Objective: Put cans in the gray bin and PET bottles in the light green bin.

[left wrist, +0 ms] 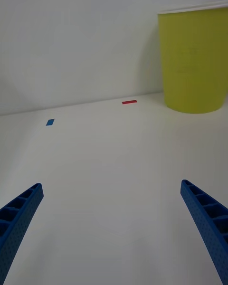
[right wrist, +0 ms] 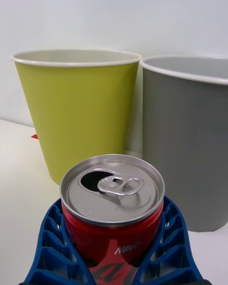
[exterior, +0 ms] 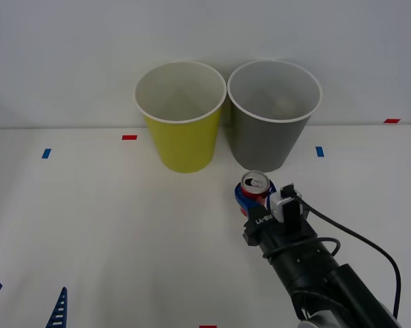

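Cans: one, a red can (exterior: 254,186) with a silver top. Bins: two, one light green bin (exterior: 181,116) and one gray bin (exterior: 272,115). Grippers: two, the right gripper (exterior: 253,195) and the left gripper (exterior: 28,304). Tape marks on the table (exterior: 110,225): two blue marks, one at (exterior: 46,153) and one at (exterior: 319,151); three red marks, at (exterior: 129,137), (exterior: 392,121) and (exterior: 207,326).
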